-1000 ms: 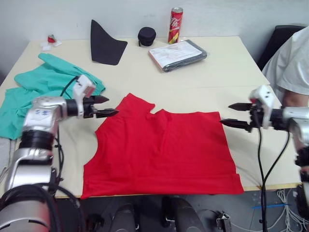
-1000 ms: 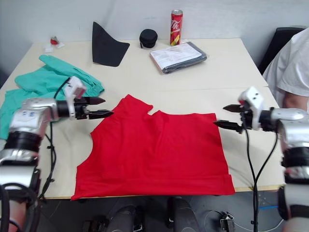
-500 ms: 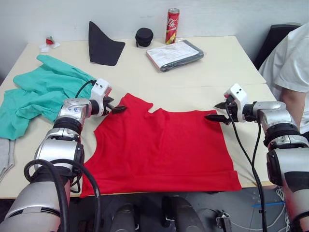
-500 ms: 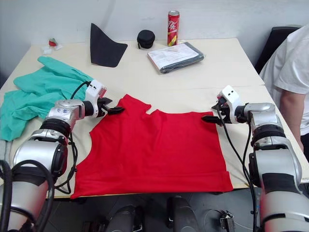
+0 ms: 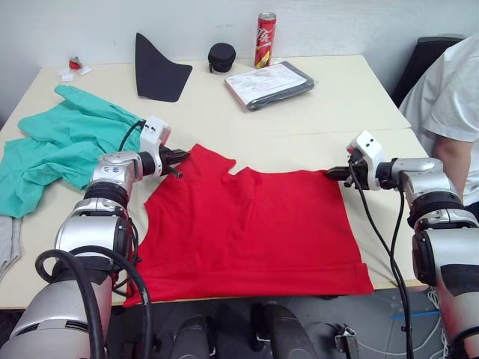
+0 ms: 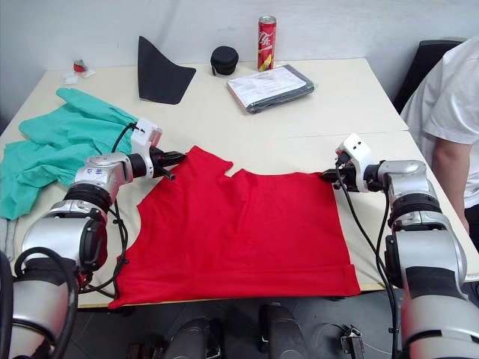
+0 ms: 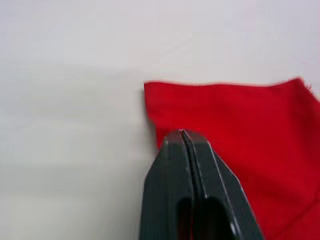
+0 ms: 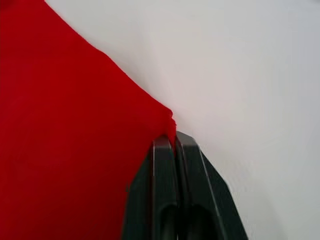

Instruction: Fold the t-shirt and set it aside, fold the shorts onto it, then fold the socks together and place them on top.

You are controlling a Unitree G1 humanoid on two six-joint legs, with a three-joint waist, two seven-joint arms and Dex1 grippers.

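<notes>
The red t-shirt (image 5: pixel 254 224) lies spread flat on the table's front half, one shoulder toward the back left. My left gripper (image 5: pixel 179 155) is shut just above that shoulder corner; the left wrist view has red cloth (image 7: pixel 240 125) under the closed fingers (image 7: pixel 200 190). My right gripper (image 5: pixel 333 173) is shut on the shirt's back right corner (image 8: pixel 167 120), which is pinched at the fingertips in the right wrist view. The teal-green shorts (image 5: pixel 60 142) lie crumpled at the left. A light grey sock (image 5: pixel 7 243) shows at the left edge.
At the back of the table are a black pointed fabric piece (image 5: pixel 157 69), a round black case (image 5: pixel 221 56), a red can (image 5: pixel 265 39) and a wrapped flat packet (image 5: pixel 269 84). A person in a white shirt (image 5: pixel 449 97) sits at the right.
Both arms came in toward the shirt's back corners, and both grippers went from open to shut, the right one on the cloth.
</notes>
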